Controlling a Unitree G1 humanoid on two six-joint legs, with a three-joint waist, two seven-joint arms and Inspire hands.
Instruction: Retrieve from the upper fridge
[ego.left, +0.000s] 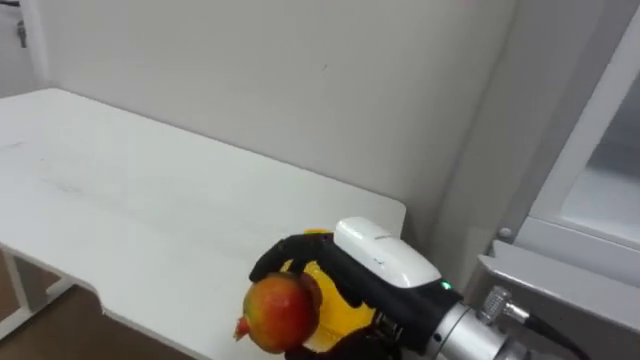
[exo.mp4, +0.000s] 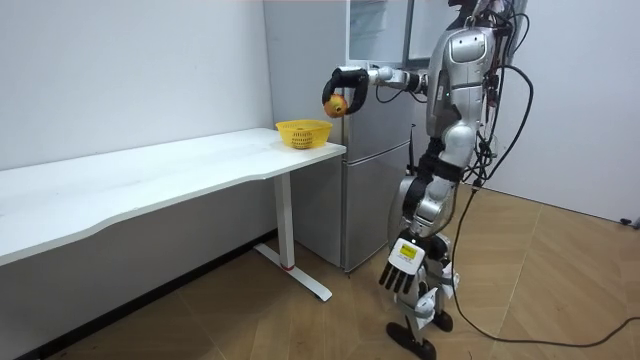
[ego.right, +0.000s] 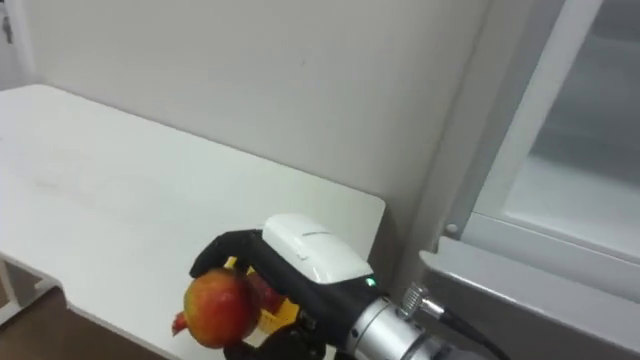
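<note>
My right hand (ego.left: 385, 256) reaches in from the lower right and is shut on a round red and yellow fruit (ego.left: 281, 312). It holds the fruit just above a yellow basket (ego.left: 345, 312) at the table's near end, by the fridge (ego.left: 590, 190). In the room view I stand in front of the fridge (exo.mp4: 378, 160), right arm stretched toward the room view's left. There the fruit (exo.mp4: 338, 104) hangs a little above and to the right of the basket (exo.mp4: 303, 132). My left hand (exo.mp4: 402, 268) hangs open beside my leg.
The long white table (ego.left: 150, 200) runs along the wall to my left. The fridge's upper compartment (ego.right: 570, 190) stands open at the right, its ledge close to my right forearm. Wooden floor (exo.mp4: 560, 290) lies behind me.
</note>
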